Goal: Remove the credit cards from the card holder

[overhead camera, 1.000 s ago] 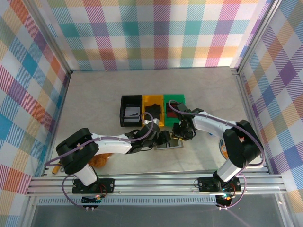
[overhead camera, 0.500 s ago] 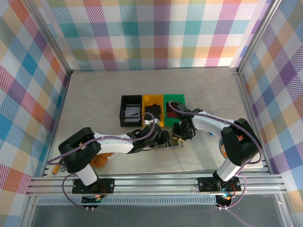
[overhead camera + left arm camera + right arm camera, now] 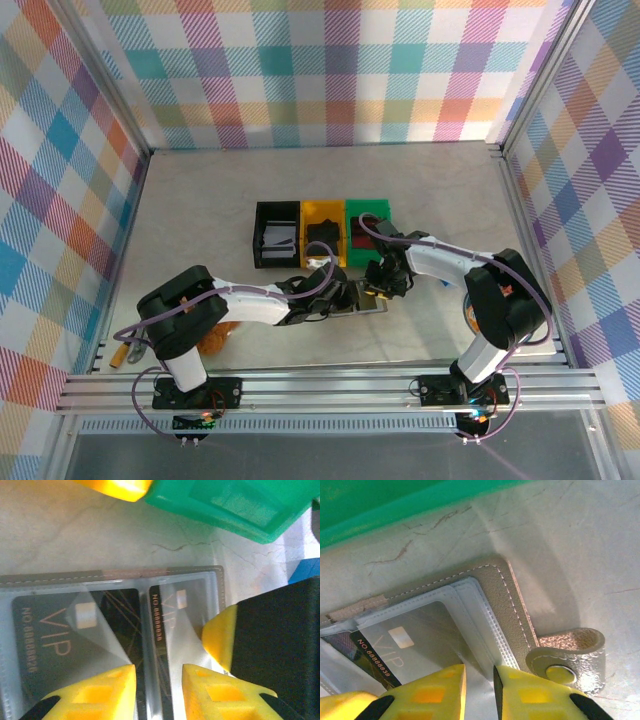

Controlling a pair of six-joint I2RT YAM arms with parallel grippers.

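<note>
The grey card holder (image 3: 366, 304) lies open on the table in front of the green bin. Its stitched edge (image 3: 100, 575) frames clear sleeves holding two black VIP credit cards (image 3: 60, 635) (image 3: 159, 625). My left gripper (image 3: 159, 690) hovers low over it, yellow fingers apart and straddling the inner edge of the right card. My right gripper (image 3: 479, 690) is at the holder's right end (image 3: 512, 605), beside the snap tab (image 3: 570, 655). Its fingers are closed to a narrow slit on the clear sleeve's edge over a card (image 3: 405, 640). One right fingertip (image 3: 220, 640) rests on the sleeve.
Black (image 3: 275, 235), yellow (image 3: 322, 232) and green (image 3: 368, 228) bins stand in a row just behind the holder; the green bin's wall (image 3: 380, 505) is very close. An orange object (image 3: 215, 340) lies near the left arm's base. Metal frame rails line the table's edges.
My left gripper's fingers have narrowed and it has lowered slightly toward the holder. The right gripper has stayed in place on the holder's right end.
</note>
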